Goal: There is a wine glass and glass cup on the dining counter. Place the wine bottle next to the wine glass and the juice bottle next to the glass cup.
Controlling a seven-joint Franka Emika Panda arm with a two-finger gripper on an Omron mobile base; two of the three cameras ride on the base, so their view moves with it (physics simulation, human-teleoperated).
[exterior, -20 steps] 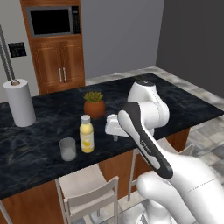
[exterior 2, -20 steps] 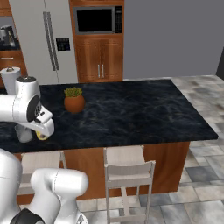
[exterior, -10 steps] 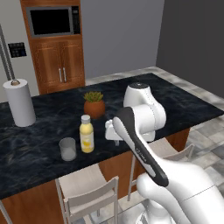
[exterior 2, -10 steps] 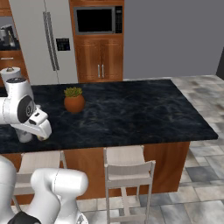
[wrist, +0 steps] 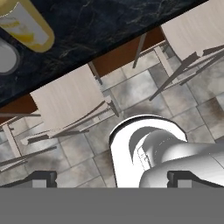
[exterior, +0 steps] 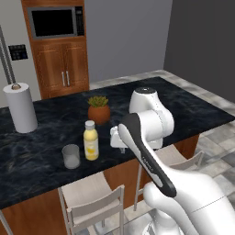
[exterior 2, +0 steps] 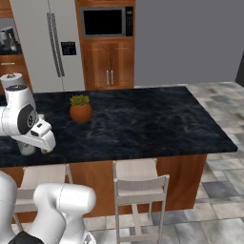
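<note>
The jaws stand fully open and grip nothing; in the hand view the 2 dark fingertips (wrist: 40,178) sit far apart, looking down past the tabletop's front edge at the stools (wrist: 70,105) and the tiled floor (wrist: 144,94). The gripper (exterior: 117,137) hangs just over the front edge of the tabletop (exterior: 193,110), near the juice bottle (exterior: 91,140) but apart from it. The juice bottle stands upright close to the front edge, just beside the glass cup (exterior: 71,156), which is on its left in the left base view. A potted plant (exterior: 98,108) sits behind them toward the middle, and a paper towel roll (exterior: 20,107) stands near the back left edge.
</note>
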